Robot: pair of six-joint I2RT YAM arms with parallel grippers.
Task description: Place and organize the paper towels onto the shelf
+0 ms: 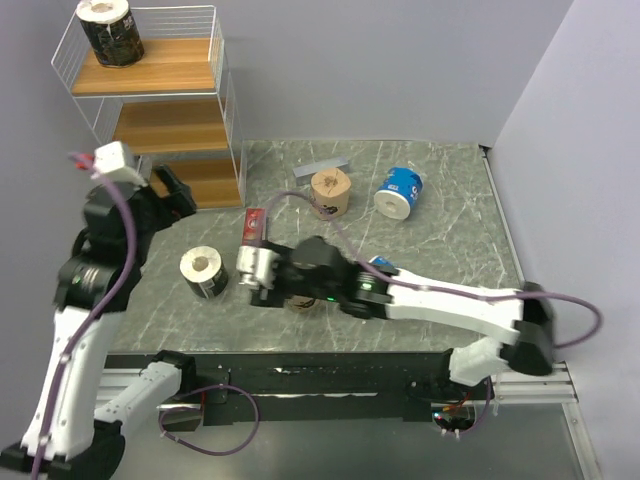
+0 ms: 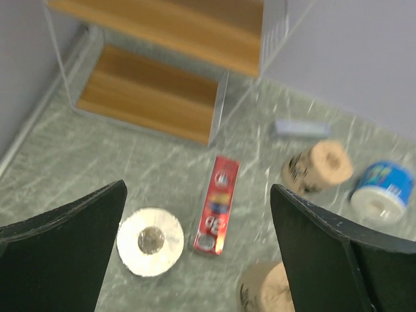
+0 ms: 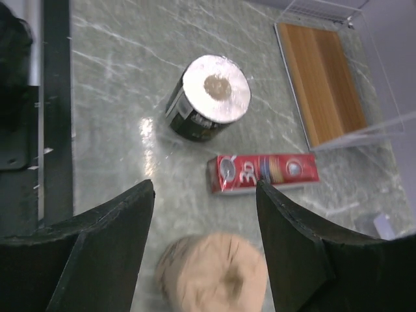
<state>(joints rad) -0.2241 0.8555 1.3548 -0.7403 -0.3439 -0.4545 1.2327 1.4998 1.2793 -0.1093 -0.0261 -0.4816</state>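
A tan wrapped paper-towel roll with dark cartoon print [image 3: 211,273] stands on end on the grey marbled table [image 1: 450,240]. It is blurred and stands well below the two black fingers of the right hand [image 3: 203,192]. That hand is partly spread and well above the table, not touching the roll.

Just beyond stands a black wrapped roll [image 3: 208,97], and beside it lies a flat red box [image 3: 263,172] marked "3D", its other lettering too small to read. Farther back on the table sit a second tan roll [image 1: 329,192] and a blue-and-white roll [image 1: 401,190], their print unreadable.

The left hand [image 2: 198,188] hovers wide and empty near the tall white wire shelf with wooden boards [image 1: 165,125]. The shelf's top board carries one black roll [image 1: 110,32].

The step in hand appears to be picking up the tan roll. The next move calls for lowering the right hand to the roll and closing squarely on its sides, then lifting it.
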